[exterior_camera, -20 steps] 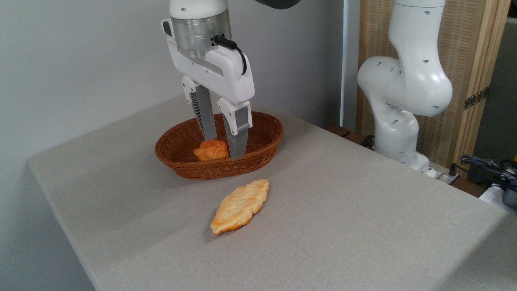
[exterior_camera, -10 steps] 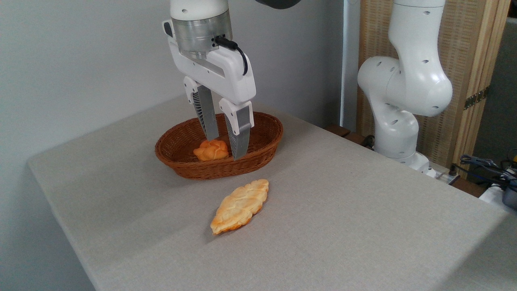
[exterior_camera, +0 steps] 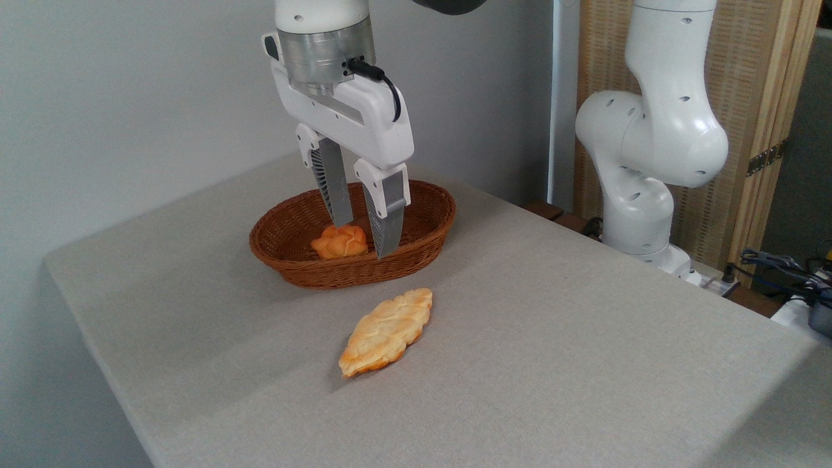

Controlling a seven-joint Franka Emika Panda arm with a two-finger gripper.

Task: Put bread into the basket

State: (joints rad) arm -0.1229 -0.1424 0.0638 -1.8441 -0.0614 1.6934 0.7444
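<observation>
The bread, a long pale golden braided loaf with browner tips, lies flat on the grey table in front of the basket. The basket, an oval reddish-brown wicker one, sits behind it and holds a small orange knotted bun. My gripper hangs over the basket, pointing down, open, with nothing between its fingers. The bun lies just left of and below the fingertips. The near finger hides part of the basket's inside.
The grey table drops off at its left and front edges. The arm's white base stands at the right rear, with cables beside it. A grey wall runs behind the basket.
The gripper has stayed in place above the basket. Its fingers stay open. Bread, bun and basket have not moved.
</observation>
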